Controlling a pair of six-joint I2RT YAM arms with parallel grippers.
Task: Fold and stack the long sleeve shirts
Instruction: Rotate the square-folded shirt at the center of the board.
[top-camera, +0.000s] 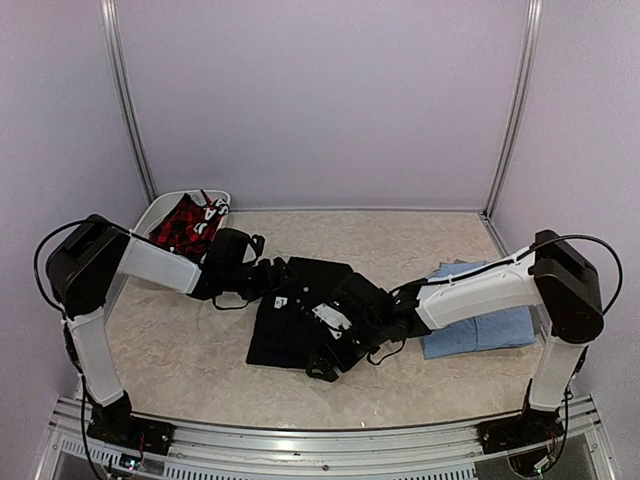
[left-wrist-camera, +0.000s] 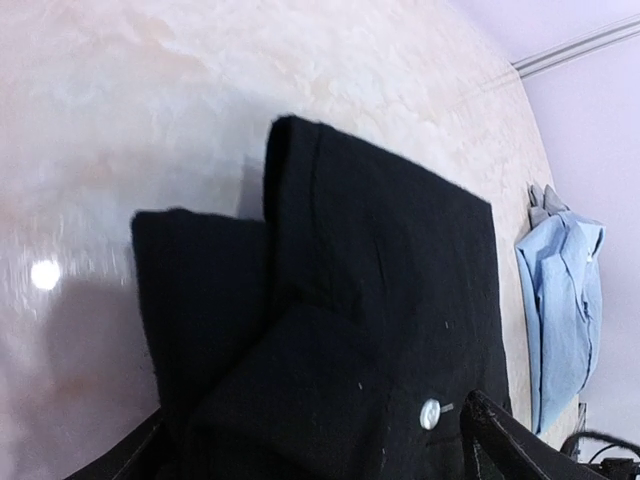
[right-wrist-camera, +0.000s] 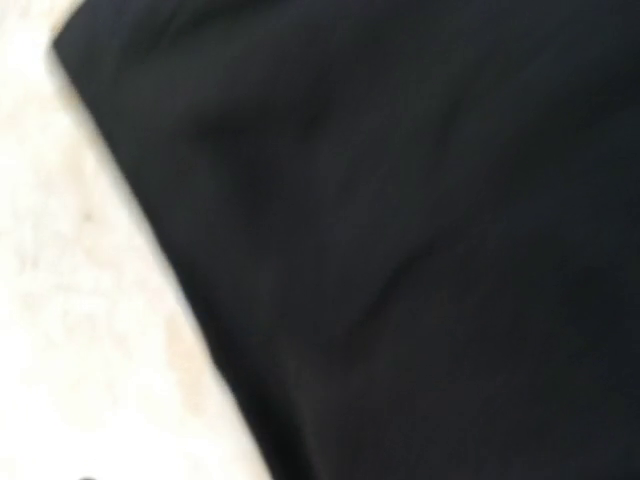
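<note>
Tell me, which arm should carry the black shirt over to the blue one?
Probably the right arm. The folded blue shirt lies on that side, just beneath it, and it reaches the black shirt too. The left arm would have to stretch all the way across.

Soft even light; black shirt blurred in right wrist view.

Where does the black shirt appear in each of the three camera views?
Top external: black shirt in the middle, slightly low.
Left wrist: black shirt fills the lower middle.
Right wrist: black shirt fills all but the lower left.
Shared landmark: the pale marbled table, beside the shirt in all three.
</note>
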